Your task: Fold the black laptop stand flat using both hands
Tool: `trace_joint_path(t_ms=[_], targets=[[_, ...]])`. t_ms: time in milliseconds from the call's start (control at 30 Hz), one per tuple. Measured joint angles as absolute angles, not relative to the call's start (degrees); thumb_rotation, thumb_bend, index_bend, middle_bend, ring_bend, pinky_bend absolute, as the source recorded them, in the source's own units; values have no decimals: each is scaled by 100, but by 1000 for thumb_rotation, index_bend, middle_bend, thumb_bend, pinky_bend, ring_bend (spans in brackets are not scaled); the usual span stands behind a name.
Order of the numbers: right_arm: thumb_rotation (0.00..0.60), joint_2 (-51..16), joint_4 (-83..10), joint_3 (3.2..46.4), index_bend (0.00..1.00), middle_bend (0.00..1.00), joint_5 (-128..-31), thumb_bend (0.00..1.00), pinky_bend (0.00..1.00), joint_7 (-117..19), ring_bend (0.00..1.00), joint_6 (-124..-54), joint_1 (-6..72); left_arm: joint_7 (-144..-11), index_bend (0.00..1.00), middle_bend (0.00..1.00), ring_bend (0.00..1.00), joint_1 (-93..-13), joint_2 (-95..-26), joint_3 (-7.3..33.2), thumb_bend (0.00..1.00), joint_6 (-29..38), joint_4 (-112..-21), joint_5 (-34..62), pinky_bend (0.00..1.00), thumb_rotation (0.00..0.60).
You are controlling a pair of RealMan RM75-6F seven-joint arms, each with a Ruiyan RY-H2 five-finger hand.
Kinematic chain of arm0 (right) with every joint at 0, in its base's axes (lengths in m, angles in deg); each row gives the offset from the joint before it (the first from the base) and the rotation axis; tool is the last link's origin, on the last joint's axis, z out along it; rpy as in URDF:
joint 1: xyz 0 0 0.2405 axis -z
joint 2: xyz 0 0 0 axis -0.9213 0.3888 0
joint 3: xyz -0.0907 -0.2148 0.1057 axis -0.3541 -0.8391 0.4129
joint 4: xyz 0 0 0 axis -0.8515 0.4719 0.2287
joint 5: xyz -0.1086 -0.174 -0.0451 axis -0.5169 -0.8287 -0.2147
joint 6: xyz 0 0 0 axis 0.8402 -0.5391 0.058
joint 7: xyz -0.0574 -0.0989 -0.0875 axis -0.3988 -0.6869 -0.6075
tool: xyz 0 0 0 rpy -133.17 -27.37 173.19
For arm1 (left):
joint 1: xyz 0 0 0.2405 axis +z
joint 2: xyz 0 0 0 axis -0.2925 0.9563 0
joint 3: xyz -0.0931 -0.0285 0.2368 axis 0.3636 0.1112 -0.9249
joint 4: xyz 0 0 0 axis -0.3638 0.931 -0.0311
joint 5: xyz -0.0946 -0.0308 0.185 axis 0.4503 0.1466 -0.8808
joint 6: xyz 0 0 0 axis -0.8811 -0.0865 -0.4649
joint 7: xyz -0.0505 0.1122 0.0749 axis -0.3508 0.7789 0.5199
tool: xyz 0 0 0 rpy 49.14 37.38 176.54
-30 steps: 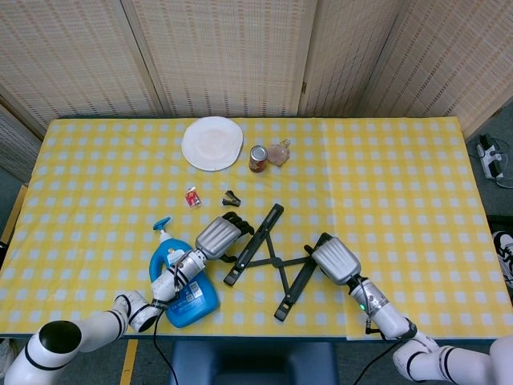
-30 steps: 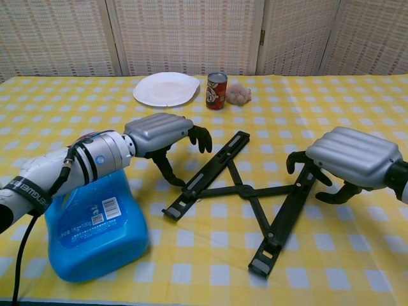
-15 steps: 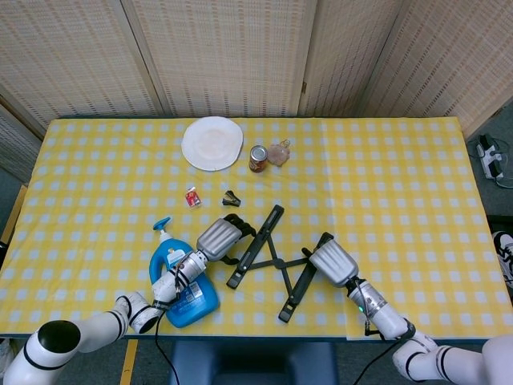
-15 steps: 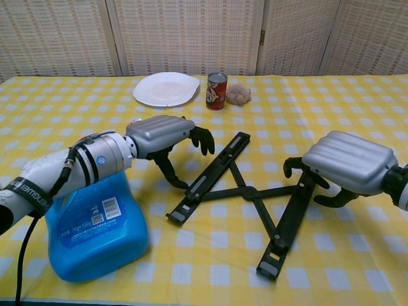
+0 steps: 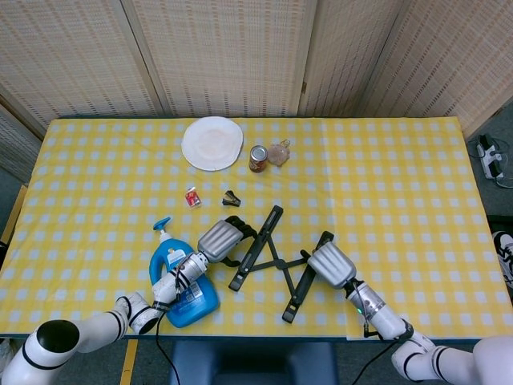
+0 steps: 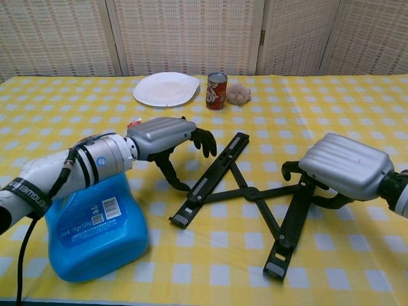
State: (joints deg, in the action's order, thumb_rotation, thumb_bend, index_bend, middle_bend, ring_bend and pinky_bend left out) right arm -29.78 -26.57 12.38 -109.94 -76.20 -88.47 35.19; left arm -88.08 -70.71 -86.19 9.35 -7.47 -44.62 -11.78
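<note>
The black laptop stand (image 5: 276,260) (image 6: 250,194) lies spread on the yellow checked table, two long bars joined by crossing links. My left hand (image 5: 220,238) (image 6: 164,132) arches beside the left bar (image 6: 213,173) with its fingers apart; the thumb touches the bar's left side and the fingertips (image 6: 205,139) hover above the cloth. At the upper end of the right bar (image 6: 292,223), my right hand (image 5: 330,264) (image 6: 344,167) curls its fingers around the bar and grips it.
A blue detergent bottle (image 5: 181,282) (image 6: 89,229) lies under my left forearm. Behind the stand are a white plate (image 5: 212,143) (image 6: 166,88), a can (image 5: 257,158) (image 6: 216,90), a beige lump (image 5: 279,152), a small red item (image 5: 192,196) and a black clip (image 5: 231,198).
Both hands have moved inward. The two bars have turned the same way, staying nearly parallel, and the stand's near ends have shifted right and toward me.
</note>
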Motion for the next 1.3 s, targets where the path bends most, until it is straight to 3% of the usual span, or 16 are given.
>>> trace_joint_path(t_ms=[1300], targets=[[600,-3920,-2146,1530,388,731,-11144,333,657,-7679,701,-9023,3249,-8887,339,381,294,-7147,-8610,876,90,-860,-4906,-1240,249,600]])
